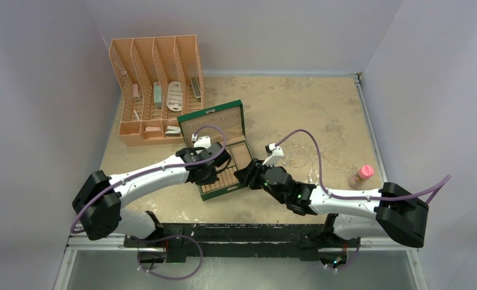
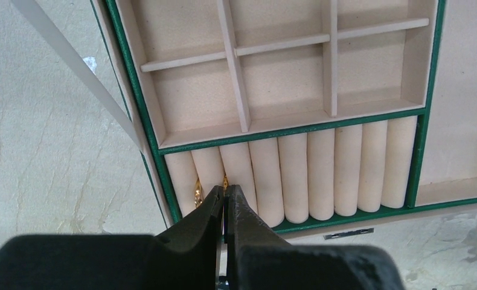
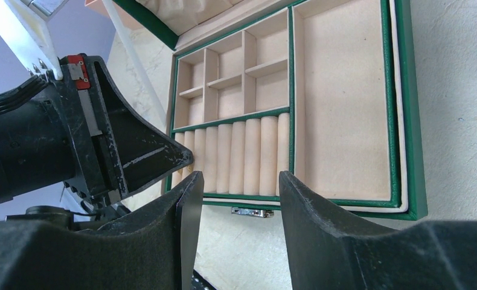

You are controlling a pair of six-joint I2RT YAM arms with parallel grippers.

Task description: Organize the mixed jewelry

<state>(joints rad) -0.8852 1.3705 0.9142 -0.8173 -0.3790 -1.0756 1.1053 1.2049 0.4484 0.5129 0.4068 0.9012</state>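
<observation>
The green jewelry box (image 1: pixel 239 110) stands open at the table's middle. My left gripper (image 1: pixel 210 173) (image 2: pixel 226 188) is shut on a small gold ring (image 2: pixel 226 179), its tips at the cream ring rolls (image 2: pixel 320 175) near the box's left end. A second gold ring (image 2: pixel 197 192) sits in the slot just to the left. My right gripper (image 1: pixel 248 176) (image 3: pixel 236 181) is open and empty at the box's front edge (image 3: pixel 320 200), next to the left gripper. A thin wire hoop (image 1: pixel 309 155) and a small glittering cluster (image 1: pixel 313 176) lie on the table to the right.
An orange slotted organizer (image 1: pixel 154 84) with several items stands at the back left. A small pink-capped bottle (image 1: pixel 361 175) stands at the right. The box's square compartments (image 3: pixel 254 78) and long side compartment (image 3: pixel 342 103) hold nothing. White walls enclose the table.
</observation>
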